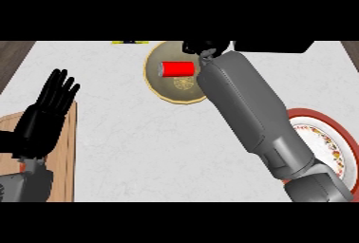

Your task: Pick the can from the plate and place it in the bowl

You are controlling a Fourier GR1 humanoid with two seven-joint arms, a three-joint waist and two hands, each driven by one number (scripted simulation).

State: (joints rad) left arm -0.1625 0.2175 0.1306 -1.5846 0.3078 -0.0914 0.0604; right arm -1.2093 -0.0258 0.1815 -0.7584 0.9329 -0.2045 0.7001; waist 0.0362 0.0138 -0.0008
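Note:
A red can (176, 69) lies on its side inside a tan round dish (163, 90) with a patterned centre, at the counter's far middle. My right forearm runs diagonally from the lower right up over that dish's right side. My right hand (204, 47) sits at the dish's far rim, just beyond and to the right of the can and partly cut off by the view's top. The can shows whole, with nothing curled round it. A red-rimmed white dish (335, 129) with a coloured pattern lies at the right edge, partly under my forearm.
My left hand (43, 116) rests open, fingers up, at the left over a wooden board (64, 156). A small yellow and black object (127, 42) lies at the counter's far edge. White counter top stretches between the board and my right arm.

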